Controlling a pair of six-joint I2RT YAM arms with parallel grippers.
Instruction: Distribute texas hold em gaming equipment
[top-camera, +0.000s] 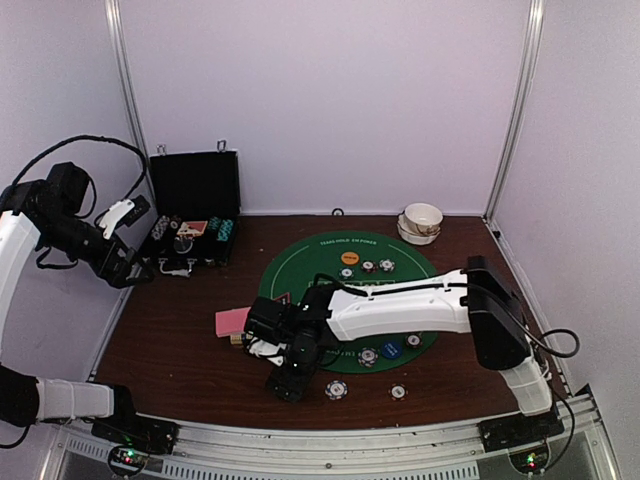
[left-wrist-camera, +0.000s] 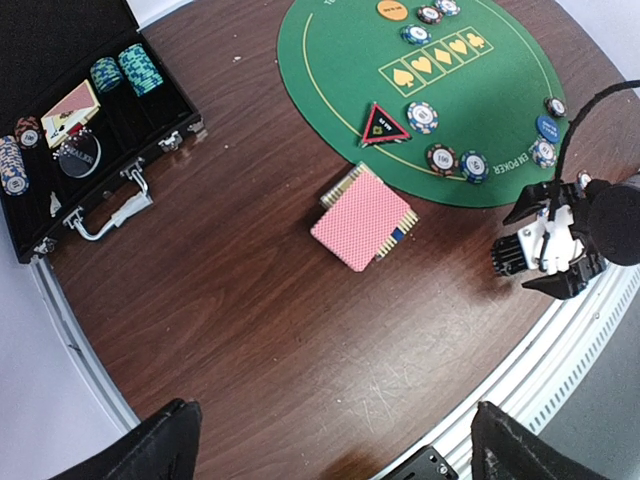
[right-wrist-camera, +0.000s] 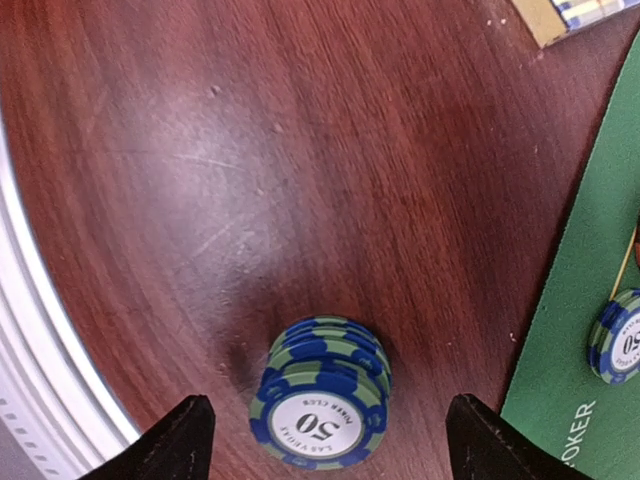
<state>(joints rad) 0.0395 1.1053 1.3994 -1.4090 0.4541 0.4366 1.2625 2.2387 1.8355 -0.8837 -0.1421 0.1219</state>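
The brown table (top-camera: 180, 370) has a round green mat (top-camera: 300, 262) in the middle. An open black case (top-camera: 195, 185) sits at the far left. White bowls (top-camera: 422, 222) sit at the far right.

The pink cards (left-wrist-camera: 362, 217) lie in a pile on the wood, just off the near left edge of the mat. The triangle marker (left-wrist-camera: 385, 124) lies on the mat near the cards. An orange disc (left-wrist-camera: 392, 10) is on the far side of the mat. A blue disc (left-wrist-camera: 548, 127) is on the right side. Small chips (left-wrist-camera: 422, 117) are dotted around the mat.

The right gripper (top-camera: 287, 383) reaches across to the near left part of the table and hangs low over the wood. Its two fingers (right-wrist-camera: 185, 440) are spread wide apart. A chip stack (right-wrist-camera: 325, 405), blue and green with a 50 on top, sits on the wood right between them. Neither finger touches it. There is a gap on each side. The mat edge is just to one side of the stack.

The left gripper (left-wrist-camera: 335, 420) is up high over the left side of the table. Its fingers (left-wrist-camera: 150, 445) are spread wide too, with nothing between them.
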